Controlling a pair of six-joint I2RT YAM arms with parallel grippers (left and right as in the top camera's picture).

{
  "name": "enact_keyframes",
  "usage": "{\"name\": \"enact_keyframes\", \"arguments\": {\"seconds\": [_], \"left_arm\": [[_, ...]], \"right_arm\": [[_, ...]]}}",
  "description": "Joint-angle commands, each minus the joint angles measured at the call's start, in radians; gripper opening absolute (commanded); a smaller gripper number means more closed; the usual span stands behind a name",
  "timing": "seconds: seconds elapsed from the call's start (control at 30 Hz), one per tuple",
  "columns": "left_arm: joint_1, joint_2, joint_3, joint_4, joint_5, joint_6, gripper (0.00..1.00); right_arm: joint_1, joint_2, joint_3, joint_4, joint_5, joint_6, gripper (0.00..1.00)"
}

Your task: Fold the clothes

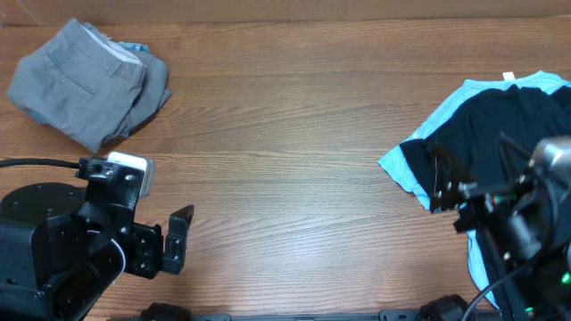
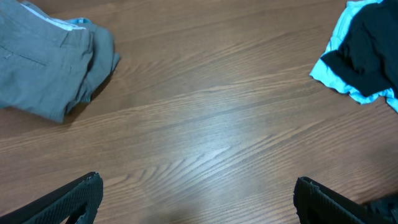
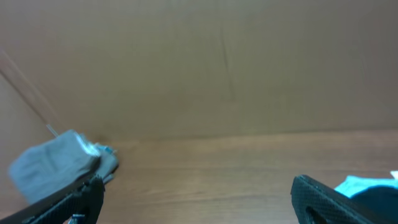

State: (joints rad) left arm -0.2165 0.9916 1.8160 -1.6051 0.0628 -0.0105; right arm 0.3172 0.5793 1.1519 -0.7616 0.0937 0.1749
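A: Where are the plain grey cotton shorts [image 1: 80, 80] found?
B: Far left, bundled, beyond L gripper [image 1: 177, 239], jaws spread, nothing held. R gripper [image 3: 199, 196], also spread, sits well apart, right. L arm judged nearer.

Wood-grain bench [image 1: 294, 134] is filling the overhead view edge to edge, grain running L-R w/ darker streaks thru it. Soft light is pooling as a pale sheen [image 2: 217, 146] approx mid-bench in the left wrist view, fading out twd the edges. Behind the far edge a plain brown wall [image 3: 298, 68] is standing, matte & evenly lit, w/ a faint vertical seam [image 3: 227, 56] showing near its middle & a thin pale diagonal line [image 3: 28, 93] slanting down twd the far-left corner.
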Motion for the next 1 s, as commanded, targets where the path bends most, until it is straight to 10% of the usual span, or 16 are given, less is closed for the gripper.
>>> {"name": "enact_keyframes", "arguments": {"seconds": [0.0, 0.6, 0.97], "left_arm": [[-0.008, 0.002, 0.001, 0.001, -0.011, -0.02, 1.0], [-0.008, 0.002, 0.001, 0.001, -0.011, -0.02, 1.0], [-0.008, 0.002, 0.001, 0.001, -0.011, -0.02, 1.0]], "right_arm": [[-0.021, -0.111, -0.185, 0.048, 0.018, -0.042, 1.0], [-0.061, -0.578, -0.935, 0.528, 0.018, -0.041, 1.0], [-0.06, -0.576, -1.118, 0.628, 0.018, -0.041, 1.0]]}}
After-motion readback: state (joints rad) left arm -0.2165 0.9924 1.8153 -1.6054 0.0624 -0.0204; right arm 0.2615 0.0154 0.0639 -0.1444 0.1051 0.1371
